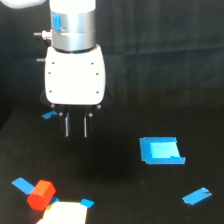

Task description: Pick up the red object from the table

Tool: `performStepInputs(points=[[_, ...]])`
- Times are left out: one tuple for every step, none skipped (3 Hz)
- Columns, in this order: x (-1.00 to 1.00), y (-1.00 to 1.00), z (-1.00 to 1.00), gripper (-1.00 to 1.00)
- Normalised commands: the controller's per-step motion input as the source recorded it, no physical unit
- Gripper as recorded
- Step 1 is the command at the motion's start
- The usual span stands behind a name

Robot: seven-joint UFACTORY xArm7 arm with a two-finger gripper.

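Item 1, gripper (76,126): white housing under a silver wrist, hanging upright over the table (125,195) in the upper left of the exterior view. You see two thin dark fingers (67,126) pointing straight down, parallel, with a wide gap between them and nothing held in it. The tips are clear of the surface.

Item 2, red block (41,195): small, red-orange, faceted, lying on the table near the view's lower left corner. It sits below the gripper and a little to the view's left, well apart from the fingertips. It rests partly on a blue tape strip (22,186) and touches the corner of a white patch (65,214) just beside it on the view's right.

Item 3, blue square (161,150): flat on the table, right of centre, well apart from the block.

Item 4, loose tape: one short piece (196,196) at the lower right, one small piece (49,115) behind the gripper's left edge, and one bit (87,203) at the patch's upper corner.

Item 5, table: black, matte.
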Motion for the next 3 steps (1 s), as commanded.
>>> performStepInputs(points=[[-0.76,-1.0,-0.5,-1.0],[-1.0,-1.0,-0.64,-0.92],[-1.0,-0.9,-1.0,-0.65]])
